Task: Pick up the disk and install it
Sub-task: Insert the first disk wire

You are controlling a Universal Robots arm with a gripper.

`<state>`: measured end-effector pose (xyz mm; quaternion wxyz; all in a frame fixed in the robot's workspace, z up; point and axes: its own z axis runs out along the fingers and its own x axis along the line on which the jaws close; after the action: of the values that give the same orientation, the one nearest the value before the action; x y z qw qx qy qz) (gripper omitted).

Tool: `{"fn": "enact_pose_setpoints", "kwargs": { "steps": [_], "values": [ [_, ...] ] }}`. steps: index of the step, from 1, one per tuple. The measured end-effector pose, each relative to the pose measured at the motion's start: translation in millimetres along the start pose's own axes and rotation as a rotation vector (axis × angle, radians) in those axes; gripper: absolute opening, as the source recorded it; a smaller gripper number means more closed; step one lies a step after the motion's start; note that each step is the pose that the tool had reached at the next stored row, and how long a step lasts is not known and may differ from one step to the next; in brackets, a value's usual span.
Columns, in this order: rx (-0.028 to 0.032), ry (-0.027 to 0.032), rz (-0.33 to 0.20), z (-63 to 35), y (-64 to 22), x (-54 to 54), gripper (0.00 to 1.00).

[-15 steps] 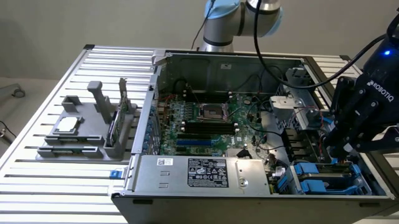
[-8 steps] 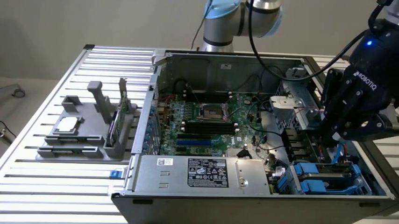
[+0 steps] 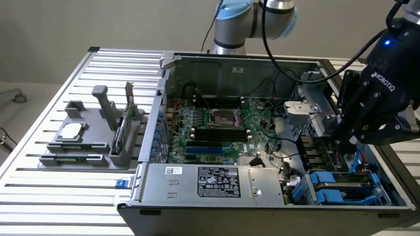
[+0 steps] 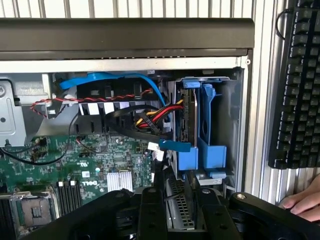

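The disk (image 4: 189,112) stands on edge in its blue carrier (image 4: 210,145) inside the drive bay at the corner of the open computer case. In the exterior view the disk (image 3: 346,179) lies low in the bay at the case's near right corner, blue plastic around it. My gripper (image 3: 346,143) hangs just above that bay, a little toward the back. Its two black fingers (image 4: 152,205) stand apart with nothing gripped between them; perforated metal of the drive cage shows through the gap. My gripper (image 4: 180,194) is clear of the disk.
Red, yellow and black cables (image 4: 150,117) and a blue cable (image 4: 105,80) run beside the bay. The motherboard (image 3: 217,130) fills the case floor, and a power supply (image 3: 210,182) sits at its front. A grey holder (image 3: 88,140) with parts stands on the exterior view's left. A keyboard (image 4: 297,85) and a person's hand (image 4: 302,201) lie outside the case.
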<state>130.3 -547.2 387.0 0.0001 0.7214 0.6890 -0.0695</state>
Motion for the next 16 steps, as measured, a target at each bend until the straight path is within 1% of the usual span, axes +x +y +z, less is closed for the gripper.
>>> {"fn": "enact_pose_setpoints", "kwargs": {
  "steps": [3, 9, 16],
  "values": [
    [-0.0005, -0.0001, 0.000, 1.0, 1.9, 0.2, 0.31],
    [-0.0038, 0.0002, 0.000, 6.8, 3.5, 2.3, 0.31],
    [-0.0052, 0.0001, 0.001, 8.5, 7.4, 5.2, 0.31]
  ]
}}
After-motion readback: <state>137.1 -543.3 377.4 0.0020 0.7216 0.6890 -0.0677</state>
